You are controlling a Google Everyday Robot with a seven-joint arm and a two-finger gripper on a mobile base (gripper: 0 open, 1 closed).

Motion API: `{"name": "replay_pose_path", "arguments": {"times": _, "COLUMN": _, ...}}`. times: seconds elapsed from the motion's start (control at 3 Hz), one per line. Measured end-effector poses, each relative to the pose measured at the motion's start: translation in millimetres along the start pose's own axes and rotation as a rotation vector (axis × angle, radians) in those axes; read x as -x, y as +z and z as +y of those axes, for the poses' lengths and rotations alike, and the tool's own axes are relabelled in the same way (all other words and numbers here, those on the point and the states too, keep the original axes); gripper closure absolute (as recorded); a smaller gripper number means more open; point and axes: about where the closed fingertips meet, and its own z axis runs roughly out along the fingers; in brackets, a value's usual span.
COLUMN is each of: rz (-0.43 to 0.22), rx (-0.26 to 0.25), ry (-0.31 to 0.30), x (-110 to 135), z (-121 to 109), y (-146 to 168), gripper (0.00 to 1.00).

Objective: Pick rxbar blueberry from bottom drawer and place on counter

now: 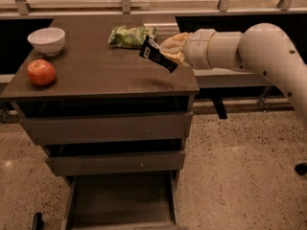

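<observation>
My gripper point(169, 52) is above the right side of the counter point(96, 71), shut on the rxbar blueberry point(156, 55). The bar is a dark flat wrapper with pale print, held tilted in the air, its upper end near the green chip bag point(130, 35). The bottom drawer point(122, 200) is pulled open below the two shut drawers, and its tray looks empty.
A white bowl point(47, 40) and a red apple point(41, 72) sit on the counter's left side. My white arm point(259, 51) reaches in from the right. Speckled floor lies to the right of the cabinet. A railing and ledge run behind.
</observation>
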Motion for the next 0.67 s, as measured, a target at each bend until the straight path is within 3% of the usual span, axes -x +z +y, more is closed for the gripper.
{"name": "replay_pose_path", "arguments": {"times": 0.33, "rz": 0.030, "rx": 0.011, "ry": 0.076, "x": -25.4, "z": -5.7, "y": 14.3, "gripper": 0.73}}
{"name": "replay_pose_path", "arguments": {"times": 0.67, "rz": 0.028, "rx": 0.014, "ry": 0.077, "x": -24.4, "z": -4.4, "y": 15.8, "gripper": 0.51}}
